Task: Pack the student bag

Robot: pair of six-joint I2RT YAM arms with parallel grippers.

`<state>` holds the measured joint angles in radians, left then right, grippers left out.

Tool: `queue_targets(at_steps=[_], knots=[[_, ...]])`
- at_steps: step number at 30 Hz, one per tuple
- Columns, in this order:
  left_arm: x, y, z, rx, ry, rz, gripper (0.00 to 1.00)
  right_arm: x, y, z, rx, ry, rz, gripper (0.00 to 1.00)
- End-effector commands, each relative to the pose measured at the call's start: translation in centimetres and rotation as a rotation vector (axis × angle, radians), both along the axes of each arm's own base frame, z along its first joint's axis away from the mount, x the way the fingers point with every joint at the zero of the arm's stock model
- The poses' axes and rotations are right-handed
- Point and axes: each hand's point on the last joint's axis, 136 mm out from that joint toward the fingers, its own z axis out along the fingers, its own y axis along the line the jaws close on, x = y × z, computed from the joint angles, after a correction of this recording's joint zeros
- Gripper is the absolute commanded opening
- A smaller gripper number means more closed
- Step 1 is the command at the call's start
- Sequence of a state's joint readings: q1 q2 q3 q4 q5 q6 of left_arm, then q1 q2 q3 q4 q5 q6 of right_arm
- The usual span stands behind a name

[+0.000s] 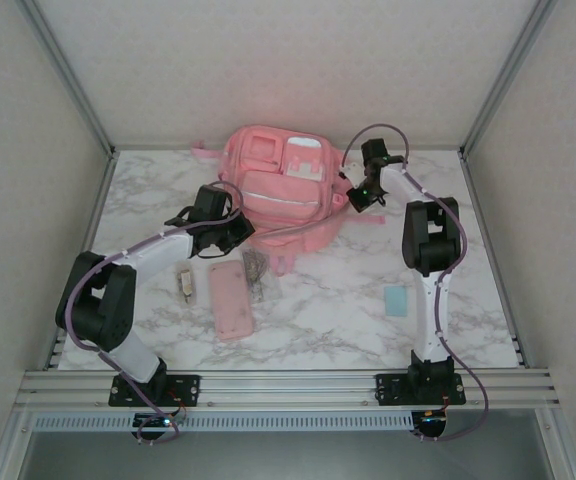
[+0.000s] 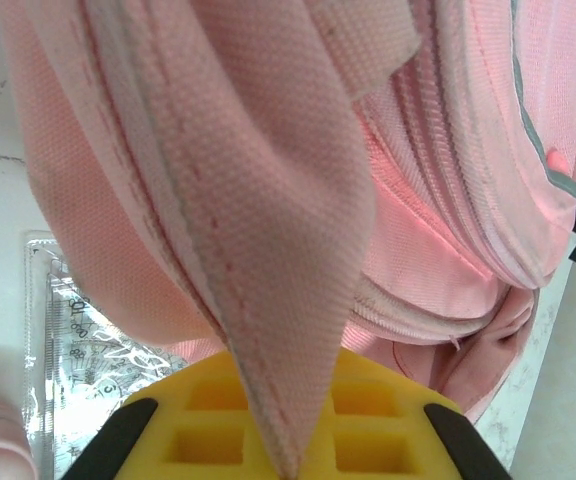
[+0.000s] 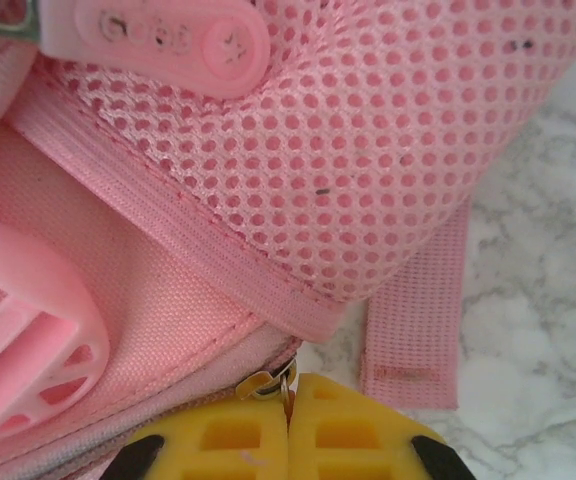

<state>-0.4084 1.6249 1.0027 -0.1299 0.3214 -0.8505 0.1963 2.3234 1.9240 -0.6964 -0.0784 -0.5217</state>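
A soft pink student bag [image 1: 278,185], white-trimmed pockets facing up, lies toward 12 o'clock on the marble-patterned table [image 1: 318,310], close to the back wall. The left gripper [image 2: 278,445], at the bag's 8 o'clock, is clenched on a woven fabric edge of it. At its 3 o'clock the right gripper [image 3: 288,440] pinches a metal zipper pull [image 3: 266,383] beside dotted mesh. A flat pink pencil case [image 1: 231,298] and a clear ruler packet [image 1: 255,272] sit at 7 o'clock, and bare marble spreads toward 5 o'clock around a small blue card [image 1: 396,300]
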Motion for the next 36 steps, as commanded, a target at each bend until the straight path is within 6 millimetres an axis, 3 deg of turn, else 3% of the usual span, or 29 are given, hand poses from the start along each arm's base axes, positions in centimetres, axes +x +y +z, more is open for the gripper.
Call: queue_targets(at_steps=[1,3,5,8,11,16,23,26,30,36], knots=[[-0.2,1.8,2.9,0.022,-0.046,-0.007,0.00,6.3,-3.8,4.9,-0.067,-0.242,-0.128,0.00],[0.0,1.8,3.0,0.022,-0.053,-0.008,0.00,5.3,-2.8,6.2,-0.021,-0.228,-0.108,0.04],[0.3,1.7,3.2,0.018,-0.064,-0.006,0.00,3.7,-1.5,7.9,0.058,-0.200,-0.094,0.20],[0.6,1.5,3.4,0.013,-0.073,-0.006,0.00,0.4,0.1,9.6,0.146,-0.138,-0.079,0.32],[0.8,1.4,3.2,0.013,-0.072,-0.012,0.00,-1.5,1.5,11.2,0.212,-0.119,-0.082,0.36],[0.7,1.8,2.7,0.069,-0.071,-0.039,0.00,-1.9,4.5,12.7,0.340,-0.083,-0.154,0.42],[2.6,7.1,4.3,0.224,-0.114,0.005,0.00,-1.2,8.3,10.2,0.383,0.027,-0.145,0.42],[3.9,9.7,4.9,0.260,-0.132,0.060,0.00,-1.6,10.3,9.6,0.437,0.066,-0.058,0.43],[5.8,13.4,4.6,0.272,-0.118,0.150,0.00,-2.3,11.8,8.3,0.384,0.034,0.112,0.43],[7.6,13.5,4.3,0.208,-0.103,0.152,0.00,-3.7,13.0,6.3,0.342,0.013,0.297,0.43]])
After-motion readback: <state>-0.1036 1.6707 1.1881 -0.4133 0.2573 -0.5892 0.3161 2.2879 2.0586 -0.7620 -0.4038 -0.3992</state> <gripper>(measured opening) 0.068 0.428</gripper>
